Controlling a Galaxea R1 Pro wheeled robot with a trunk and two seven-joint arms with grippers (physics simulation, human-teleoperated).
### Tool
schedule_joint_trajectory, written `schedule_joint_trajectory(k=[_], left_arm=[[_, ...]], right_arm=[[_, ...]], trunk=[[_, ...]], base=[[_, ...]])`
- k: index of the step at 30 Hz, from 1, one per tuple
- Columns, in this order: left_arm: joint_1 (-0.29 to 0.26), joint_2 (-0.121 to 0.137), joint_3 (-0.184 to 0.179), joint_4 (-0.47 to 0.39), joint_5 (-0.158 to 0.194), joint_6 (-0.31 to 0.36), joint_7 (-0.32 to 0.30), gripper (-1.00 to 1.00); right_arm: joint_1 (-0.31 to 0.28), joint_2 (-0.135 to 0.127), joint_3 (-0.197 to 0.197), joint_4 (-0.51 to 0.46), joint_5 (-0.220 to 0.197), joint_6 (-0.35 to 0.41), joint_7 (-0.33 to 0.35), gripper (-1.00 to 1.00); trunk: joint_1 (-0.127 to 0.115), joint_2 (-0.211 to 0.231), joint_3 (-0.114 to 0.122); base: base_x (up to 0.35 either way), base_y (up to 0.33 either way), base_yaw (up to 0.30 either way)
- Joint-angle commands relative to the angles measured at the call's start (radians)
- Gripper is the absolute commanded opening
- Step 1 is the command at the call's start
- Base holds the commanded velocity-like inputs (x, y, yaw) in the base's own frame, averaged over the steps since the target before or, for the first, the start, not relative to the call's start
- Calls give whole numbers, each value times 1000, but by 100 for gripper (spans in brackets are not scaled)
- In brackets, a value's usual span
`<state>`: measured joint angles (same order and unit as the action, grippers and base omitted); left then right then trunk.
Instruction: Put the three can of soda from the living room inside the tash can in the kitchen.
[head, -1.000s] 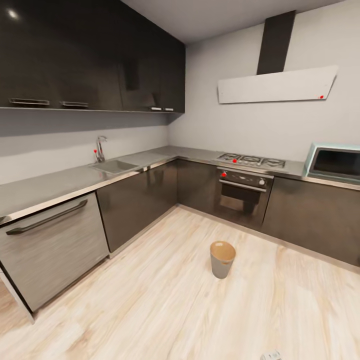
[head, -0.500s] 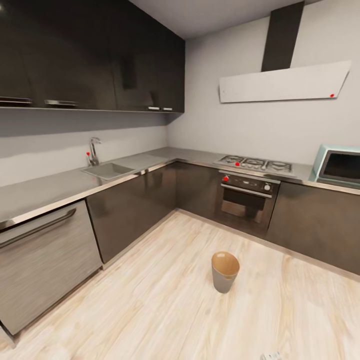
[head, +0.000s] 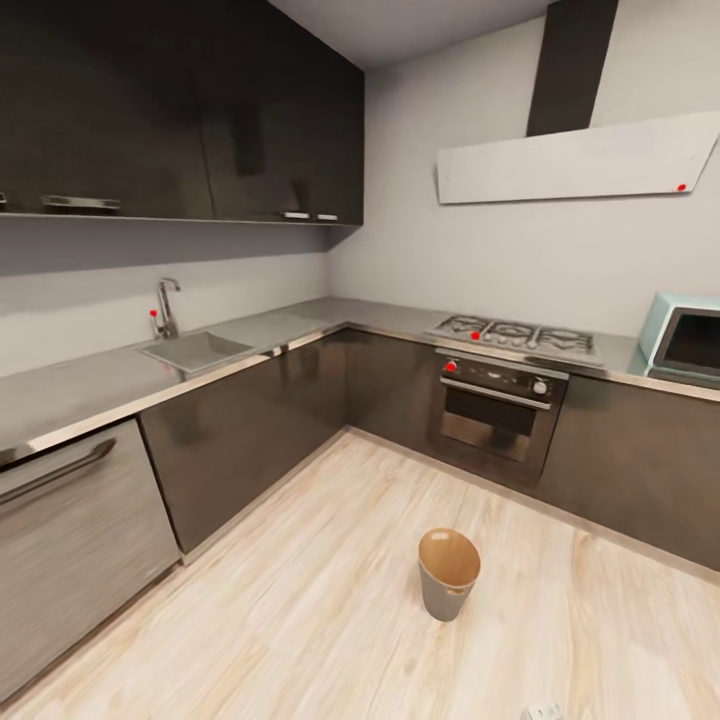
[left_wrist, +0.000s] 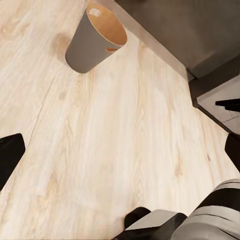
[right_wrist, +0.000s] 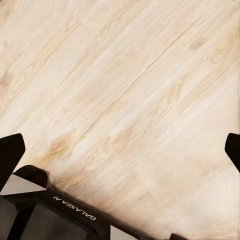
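- On your far left in the head view, a steel-fronted dishwasher (head: 75, 545) sits under the steel counter (head: 90, 385), with glossy black upper cabinets (head: 170, 110) above it.
- Moving right along the counter, you have the sink (head: 195, 350) and its tap (head: 165, 305), then the dark lower cabinets (head: 250, 425) running into the corner.
- Past the corner come the hob (head: 515, 335), the oven (head: 495, 405) beneath it and the white hood (head: 580, 160) on the wall above; a pale blue microwave (head: 685, 340) stands at the right edge.
- The tash can (head: 447, 573) stands upright on the light wood floor (head: 300, 620), well out from the oven and roughly in the middle of your view, open mouth up, brown inside.
- Your left gripper (left_wrist: 120, 150) has its two dark fingertips (left_wrist: 10, 155) far apart at opposite edges of the left wrist view, nothing between them. The tash can (left_wrist: 92, 40) lies well ahead of the fingers and off to one side, apart from them, with a small white shape visible inside near its rim; I cannot tell what that is.
- Your right gripper (right_wrist: 120, 150) is likewise spread wide, fingertips (right_wrist: 11, 152) at the picture's edges and nothing held. Bare wood floor (right_wrist: 130, 90) lies beyond it.
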<state>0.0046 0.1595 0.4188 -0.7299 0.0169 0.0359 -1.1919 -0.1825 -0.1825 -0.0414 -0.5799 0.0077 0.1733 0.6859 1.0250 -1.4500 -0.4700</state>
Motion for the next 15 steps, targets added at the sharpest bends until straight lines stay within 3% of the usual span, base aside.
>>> schedule_joint_trajectory(k=[1,15], left_arm=[[0,0,0,0,0,0,0,100],[0,0,0,1,0,0,0,100]], right_arm=[[0,0,0,0,0,0,0,100],[0,0,0,0,0,0,0,100]], trunk=[[0,0,0],[0,0,0]], base=[[346,-122,0],[346,-112,0]])
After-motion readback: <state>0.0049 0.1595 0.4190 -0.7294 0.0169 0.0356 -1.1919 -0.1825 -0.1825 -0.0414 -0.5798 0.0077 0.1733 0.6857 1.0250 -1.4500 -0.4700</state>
